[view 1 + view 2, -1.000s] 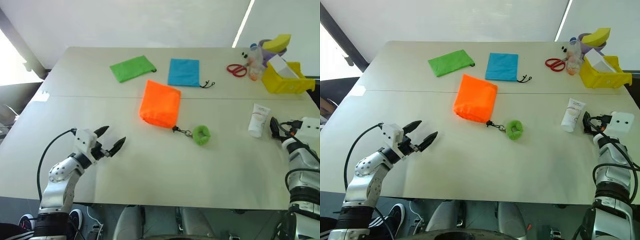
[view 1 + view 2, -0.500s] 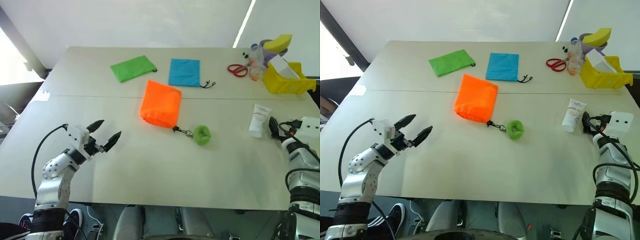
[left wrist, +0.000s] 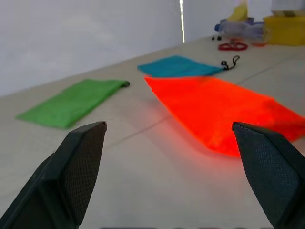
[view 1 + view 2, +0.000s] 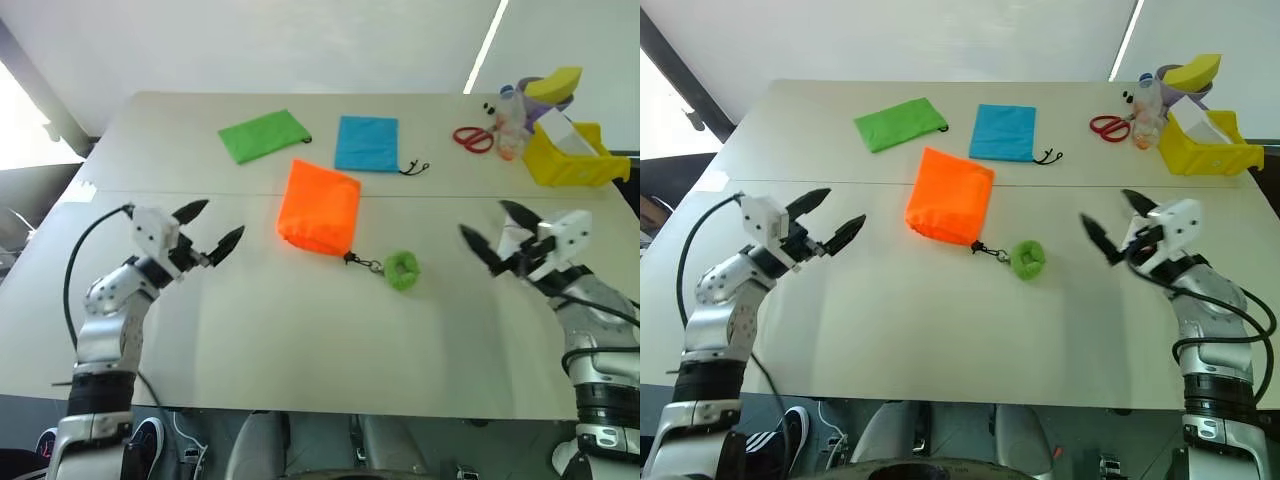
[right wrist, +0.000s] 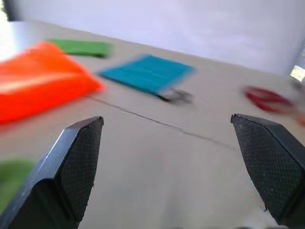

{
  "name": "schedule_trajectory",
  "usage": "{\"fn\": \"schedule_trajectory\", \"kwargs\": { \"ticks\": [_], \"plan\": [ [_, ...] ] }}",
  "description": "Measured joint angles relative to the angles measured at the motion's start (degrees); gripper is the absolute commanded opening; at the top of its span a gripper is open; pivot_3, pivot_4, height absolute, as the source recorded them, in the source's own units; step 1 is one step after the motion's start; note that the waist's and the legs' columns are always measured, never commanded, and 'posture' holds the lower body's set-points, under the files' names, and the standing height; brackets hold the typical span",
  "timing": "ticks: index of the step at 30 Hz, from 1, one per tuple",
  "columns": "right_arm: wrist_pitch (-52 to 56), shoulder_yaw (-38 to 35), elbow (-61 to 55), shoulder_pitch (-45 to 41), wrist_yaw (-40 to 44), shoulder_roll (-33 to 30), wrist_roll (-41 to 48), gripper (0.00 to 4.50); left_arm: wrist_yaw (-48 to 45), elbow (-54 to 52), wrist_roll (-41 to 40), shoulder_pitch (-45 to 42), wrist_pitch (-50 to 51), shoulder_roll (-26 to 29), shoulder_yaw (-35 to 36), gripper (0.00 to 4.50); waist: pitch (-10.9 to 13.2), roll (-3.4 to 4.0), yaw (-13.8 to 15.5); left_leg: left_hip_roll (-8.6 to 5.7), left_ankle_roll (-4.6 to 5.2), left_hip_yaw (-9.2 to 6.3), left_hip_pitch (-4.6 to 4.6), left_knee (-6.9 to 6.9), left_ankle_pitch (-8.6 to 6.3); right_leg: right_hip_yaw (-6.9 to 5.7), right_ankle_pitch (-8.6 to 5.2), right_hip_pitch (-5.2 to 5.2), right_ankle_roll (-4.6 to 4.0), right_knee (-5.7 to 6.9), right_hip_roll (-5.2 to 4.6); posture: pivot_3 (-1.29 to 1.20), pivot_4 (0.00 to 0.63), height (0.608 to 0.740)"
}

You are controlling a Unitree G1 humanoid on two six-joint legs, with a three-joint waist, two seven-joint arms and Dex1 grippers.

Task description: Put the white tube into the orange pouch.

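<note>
While both your left gripper [image 4: 211, 226] and right gripper [image 4: 497, 237] gape empty, both arms are moving — orange pouch [image 4: 320, 206] at twelve o'clock awaits the tube.

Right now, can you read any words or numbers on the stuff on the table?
No readable text anywhere.
The flat orange fabric pouch, green fabric pouch and blue fabric pouch are plain.
The yellow plastic bin and red-handled scissors show no print.

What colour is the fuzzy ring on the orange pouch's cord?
Green; the ring shows best in the right eye view.
</note>
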Motion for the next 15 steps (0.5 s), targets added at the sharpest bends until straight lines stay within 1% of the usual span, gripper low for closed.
{"fn": "schedule_trajectory", "kwargs": {
  "ticks": [4, 7, 11, 15],
  "plan": [
    [1.72, 6.1, -5.6, 1.3, 2.84, 0.19, -1.45, 4.47, -1.97, 4.23, 4.86, -6.26, -3.26, -0.43, -5.71, 4.5, 0.08, -0.14, 0.2, -0.07, 0.0, 0.01, -0.1, 0.05, 0.0, -0.01, 0.01, -0.04, 0.01, -0.04, -0.04, 0.0, 0.15, 0.74],
    [2.88, 8.43, -8.59, 1.67, 2.84, 0.26, -2.91, 4.47, -3.15, 8.12, 10.57, -9.94, -8.65, -0.42, -10.72, 4.5, 0.12, -0.2, 0.1, -0.08, 0.0, 0.02, -0.13, 0.05, 0.0, 0.0, 0.01, -0.09, 0.02, -0.06, -0.05, 0.0, 0.15, 0.74],
    [4.07, 10.01, -11.63, 2.01, 2.32, 0.96, -3.64, 4.47, -1.54, 13.67, 19.52, -13.49, -17.73, -0.79, -16.56, 4.5, 0.17, -0.26, 0.03, -0.03, 0.0, 0.02, -0.13, 0.03, 0.0, -0.01, 0.01, -0.13, 0.02, -0.06, 0.04, 0.0, 0.15, 0.74],
    [4.38, 10.61, -14.37, 3.63, 2.41, 0.78, -4.39, 4.47, 1.95, 17.22, 26.73, -14.88, -24.03, -1.55, -20.47, 4.5, 0.19, -0.3, 0.12, -0.03, 0.0, 0.05, -0.15, 0.04, 0.0, -0.02, 0.0, -0.12, 0.03, -0.06, 0.03, 0.0, 0.15, 0.74]
  ]
}}
